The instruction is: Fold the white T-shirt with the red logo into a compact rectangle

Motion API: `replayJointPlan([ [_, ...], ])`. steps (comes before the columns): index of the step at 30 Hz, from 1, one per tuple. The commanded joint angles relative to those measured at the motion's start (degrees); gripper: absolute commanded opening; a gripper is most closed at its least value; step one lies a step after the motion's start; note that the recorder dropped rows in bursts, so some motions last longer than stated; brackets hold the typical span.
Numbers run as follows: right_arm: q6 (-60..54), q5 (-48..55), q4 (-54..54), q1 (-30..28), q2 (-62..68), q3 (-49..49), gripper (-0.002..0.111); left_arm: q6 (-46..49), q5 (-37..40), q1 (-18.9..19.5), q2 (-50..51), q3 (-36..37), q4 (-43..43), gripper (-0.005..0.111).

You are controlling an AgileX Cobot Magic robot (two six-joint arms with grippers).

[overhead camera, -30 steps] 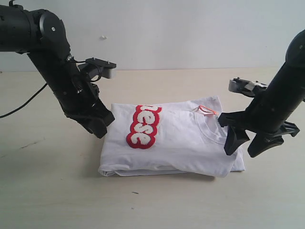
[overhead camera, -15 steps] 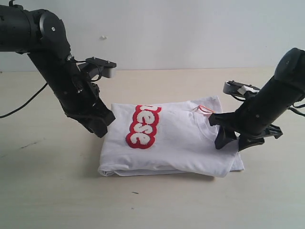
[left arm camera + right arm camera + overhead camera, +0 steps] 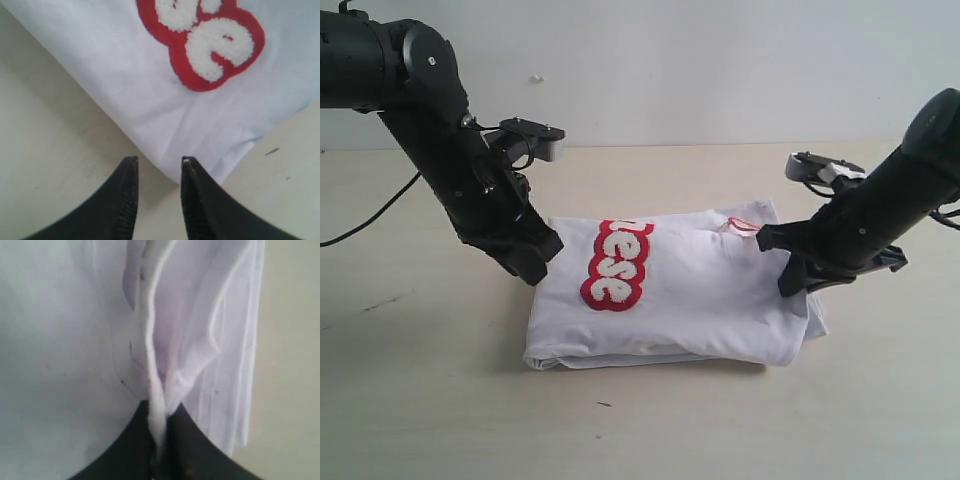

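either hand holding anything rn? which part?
Right hand is shut on the white T-shirt, pinching the stacked fold edges at the collar end. Left hand is open at the opposite edge, holding nothing.

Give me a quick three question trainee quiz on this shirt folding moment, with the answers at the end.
1. True or false: the right gripper is shut on layers of the white T-shirt.
2. Pick one. The left gripper is: A) open at the shirt's edge, B) shut with nothing in it, C) out of every view.
3. Fill in: in the exterior view the red logo lies nearer the ____ gripper.
Key: 1 true; 2 A; 3 left.
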Motion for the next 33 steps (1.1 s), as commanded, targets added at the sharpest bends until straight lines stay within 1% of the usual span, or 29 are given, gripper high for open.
replayJointPlan([
  [1, -6.12, -0.37, 7.95, -0.08, -5.26, -0.30, 0.000, -0.25, -0.47, 0.13, 0.92, 0.32, -1.35, 0.030],
  [5, -9.68, 0.01, 12.55, -0.08, -8.00, -0.41, 0.000, -0.25, -0.36, 0.13, 2.47, 0.32, -1.74, 0.030],
  [9, -10.05, 1.39, 12.04, -0.08, -8.29, -0.96, 0.000, -0.25, 0.04, 0.13, 3.86, 0.32, -1.93, 0.030],
  [14, -10.05, -0.43, 12.04, -0.08, -8.19, -0.96, 0.000, -0.25, 0.17, 0.13, 4.64, 0.32, -2.57, 0.030],
  [16, -10.05, -0.56, 12.04, -0.08, -8.19, -0.96, 0.002, -0.25, 0.32, 0.13, 4.59, 0.32, -2.74, 0.030],
  [19, -10.05, -0.56, 11.31, -0.08, -7.99, -0.96, 0.013, -0.25, 0.61, 0.13, 4.59, 0.32, -3.18, 0.030],
  [23, -10.05, -0.67, 11.01, -0.08, -7.03, -0.96, 0.037, -0.25, 0.61, 0.13, 4.59, 0.32, -3.71, 0.030],
  [25, -10.05, -0.81, 11.01, -0.08, -6.40, -0.96, 0.043, -0.25, 1.03, 0.13, 4.59, 0.32, -4.15, 0.030],
  [30, -9.64, -0.81, 10.64, -0.08, -4.64, -0.96, 0.043, -0.25, 1.29, 0.13, 4.59, 0.32, -4.16, 0.030],
  [33, -4.77, -0.49, 6.11, -0.08, -3.86, -0.96, 0.043, -0.25, 1.38, 0.13, 4.59, 0.32, -4.16, 0.030],
])
